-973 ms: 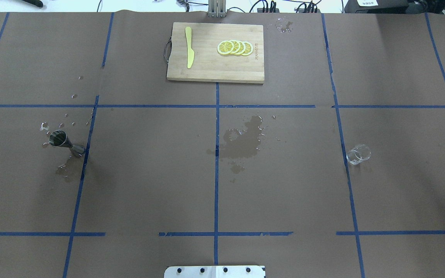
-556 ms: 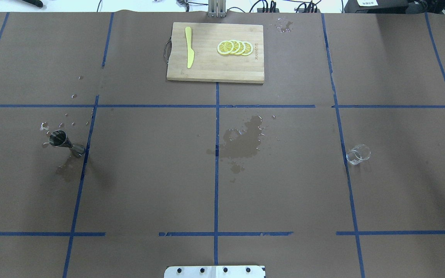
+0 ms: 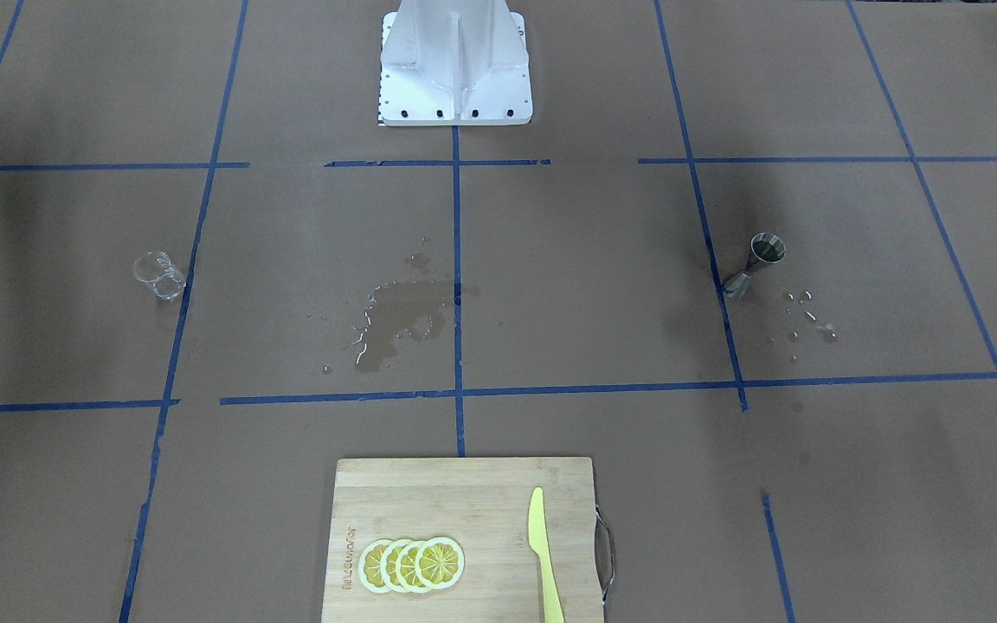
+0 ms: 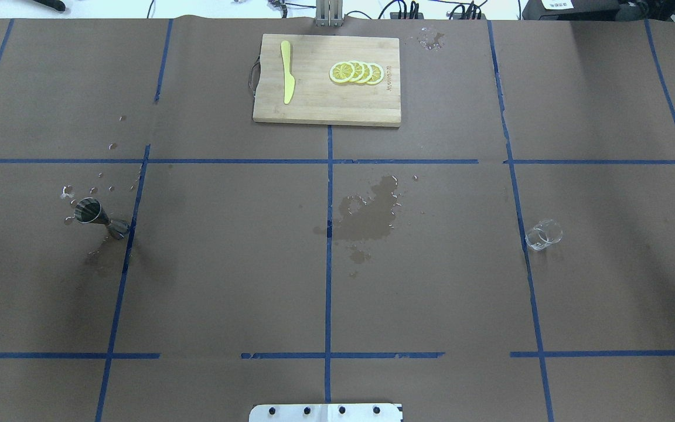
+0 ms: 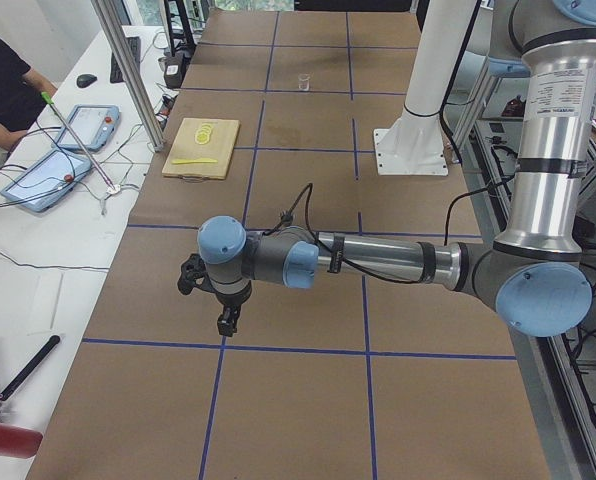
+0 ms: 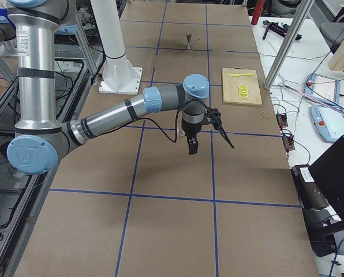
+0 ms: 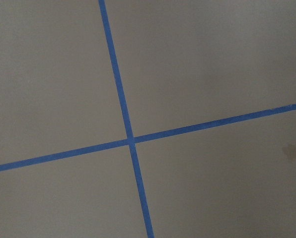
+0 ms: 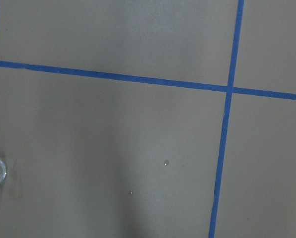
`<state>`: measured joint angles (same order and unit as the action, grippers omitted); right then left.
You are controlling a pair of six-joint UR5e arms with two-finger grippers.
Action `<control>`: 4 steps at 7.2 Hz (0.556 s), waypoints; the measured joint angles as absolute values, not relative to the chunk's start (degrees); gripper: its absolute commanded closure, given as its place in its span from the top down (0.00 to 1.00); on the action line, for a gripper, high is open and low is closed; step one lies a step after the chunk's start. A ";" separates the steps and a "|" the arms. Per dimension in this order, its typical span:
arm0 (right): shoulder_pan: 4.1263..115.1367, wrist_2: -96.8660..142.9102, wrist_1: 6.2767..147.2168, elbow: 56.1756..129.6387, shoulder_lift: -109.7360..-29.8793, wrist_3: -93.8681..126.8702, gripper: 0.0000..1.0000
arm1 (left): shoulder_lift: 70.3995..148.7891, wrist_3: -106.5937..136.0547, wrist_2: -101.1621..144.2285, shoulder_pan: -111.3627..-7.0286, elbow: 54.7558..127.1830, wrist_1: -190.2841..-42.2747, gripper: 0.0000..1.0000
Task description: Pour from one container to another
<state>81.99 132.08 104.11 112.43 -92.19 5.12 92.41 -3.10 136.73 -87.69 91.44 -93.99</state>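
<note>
Since the whole table is wrapped in brown paper (image 3: 594,260) gridded with blue tape (image 3: 457,260), the front-facing view is mostly that, plus the white robot base (image 3: 455,61) at the top. The metal jigger (image 3: 758,264) sits on the robot's left side with droplets (image 3: 806,316) just beside it. The small clear glass (image 3: 158,275) is on the robot's right side, well apart from it. A wet patch (image 3: 399,324) darkens the paper between them. A bamboo cutting board (image 3: 464,510) holds lemon slices (image 3: 412,564) and a yellow knife (image 3: 544,554).

Overhead, same layout: the jigger's cup looks dark inside, the glass see-through, and I can't tell if either has liquid in it.

From the left end, the left gripper (image 5: 223,328) points down over bare paper; can't tell how far open it is or see anything in it. A person (image 5: 3,80) sits by two tablets (image 5: 63,150).

From the right end, the right gripper (image 6: 192,147) hangs the same way, opening not readable either, and the jigger stands upright far behind it.

Left wrist cam: a tape crossing and a small stain (image 7: 292,151).

Right wrist cam: tape lines and the glass at the left edge
</note>
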 measured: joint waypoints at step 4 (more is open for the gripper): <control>87.18 137.48 100.05 106.16 -94.72 4.65 1.00 | 91.69 -3.36 136.62 -87.80 91.70 -93.92 1.00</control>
